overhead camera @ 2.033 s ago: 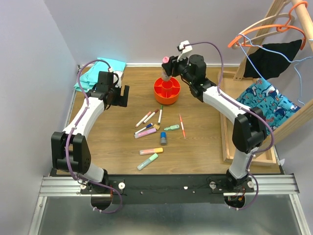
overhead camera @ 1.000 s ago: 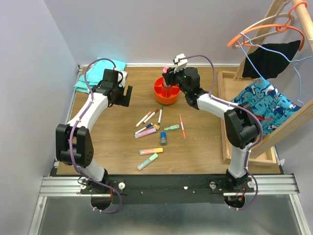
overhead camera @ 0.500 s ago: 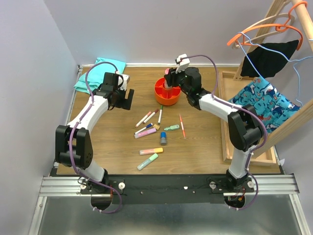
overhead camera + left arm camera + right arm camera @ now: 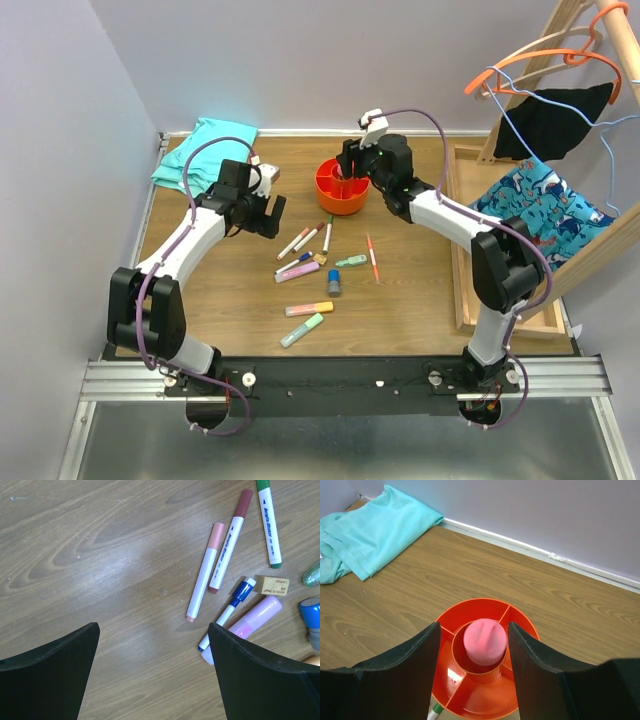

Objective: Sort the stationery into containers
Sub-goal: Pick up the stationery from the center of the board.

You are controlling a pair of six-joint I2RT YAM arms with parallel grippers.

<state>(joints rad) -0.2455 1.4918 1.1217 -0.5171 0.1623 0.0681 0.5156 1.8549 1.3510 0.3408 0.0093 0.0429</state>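
The round orange-red organiser (image 4: 338, 190) (image 4: 470, 612) stands at the back of the table. A stubby pink highlighter (image 4: 485, 641) stands on end in its centre tube. My right gripper (image 4: 347, 165) (image 4: 474, 627) is open around it, with a gap on the left side. White-barrelled markers (image 4: 312, 238) (image 4: 202, 572), a lilac-pink highlighter (image 4: 252, 622), a tan block (image 4: 274, 585), a blue-grey cylinder (image 4: 334, 283) and an orange-red pen (image 4: 372, 256) lie mid-table. My left gripper (image 4: 266, 213) (image 4: 152, 630) hangs open over bare wood just left of the markers.
A teal cloth (image 4: 205, 145) lies in the back left corner. A shallow wooden tray (image 4: 462, 250) runs along the right side under a hanger rack (image 4: 560, 80). An orange highlighter (image 4: 309, 309) and a green one (image 4: 302, 330) lie nearer the front.
My right gripper's jaws have widened off the pink highlighter, which now stands in the centre tube. My left gripper has moved right and forward, towards the markers.
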